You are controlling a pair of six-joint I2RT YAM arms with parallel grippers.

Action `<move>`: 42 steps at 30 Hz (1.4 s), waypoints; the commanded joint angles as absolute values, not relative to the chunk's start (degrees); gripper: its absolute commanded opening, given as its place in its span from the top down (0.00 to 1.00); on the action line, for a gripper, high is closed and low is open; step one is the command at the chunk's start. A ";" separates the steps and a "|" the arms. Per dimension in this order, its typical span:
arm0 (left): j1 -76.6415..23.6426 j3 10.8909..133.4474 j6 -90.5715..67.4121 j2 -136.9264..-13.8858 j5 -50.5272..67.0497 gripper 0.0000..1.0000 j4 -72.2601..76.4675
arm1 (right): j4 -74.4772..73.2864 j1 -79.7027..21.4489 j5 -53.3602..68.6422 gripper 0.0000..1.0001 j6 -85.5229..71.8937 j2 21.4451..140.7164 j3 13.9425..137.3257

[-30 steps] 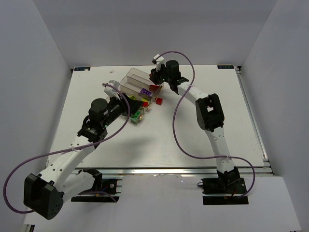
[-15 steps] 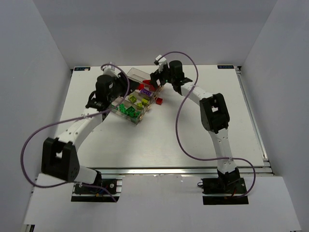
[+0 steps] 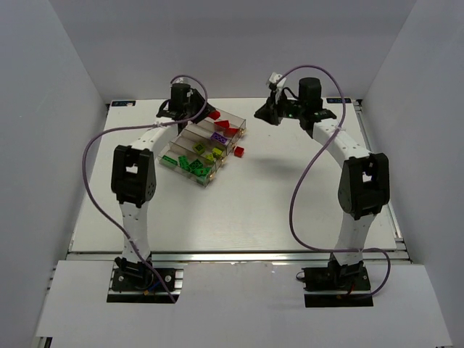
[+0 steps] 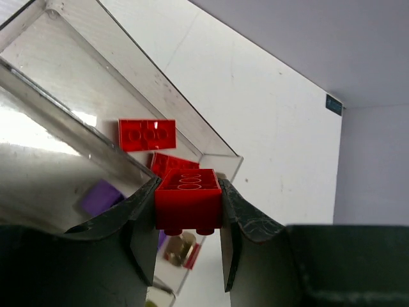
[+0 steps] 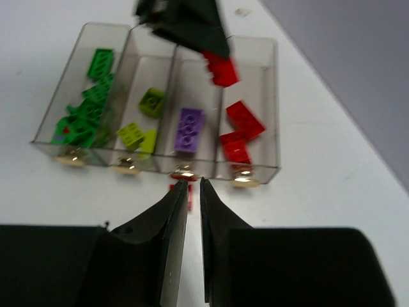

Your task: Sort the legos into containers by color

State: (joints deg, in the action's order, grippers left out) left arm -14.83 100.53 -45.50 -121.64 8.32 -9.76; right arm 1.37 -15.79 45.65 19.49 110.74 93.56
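My left gripper [image 4: 188, 192] clamps a red brick [image 4: 188, 206], seemingly over the red bin [image 5: 257, 86].
I read the right gripper [image 5: 193, 190] as pinched nearly closed and empty.

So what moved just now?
The left arm swung to the tray's far end, its jaws shut on a red brick. The right arm backed off to the right. The tray and the loose brick stayed put.
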 commanded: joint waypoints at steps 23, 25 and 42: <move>-14.85 122.87 -44.56 -135.01 6.94 0.25 -14.24 | -20.82 -19.42 42.37 0.39 32.34 117.15 95.27; -14.68 122.26 -43.25 -132.55 6.86 0.25 -14.68 | -21.79 -20.12 40.97 0.34 33.30 118.47 96.15; -12.30 61.74 -37.87 -76.93 1.85 0.22 -10.63 | -15.30 -27.16 23.21 0.11 33.75 129.45 102.29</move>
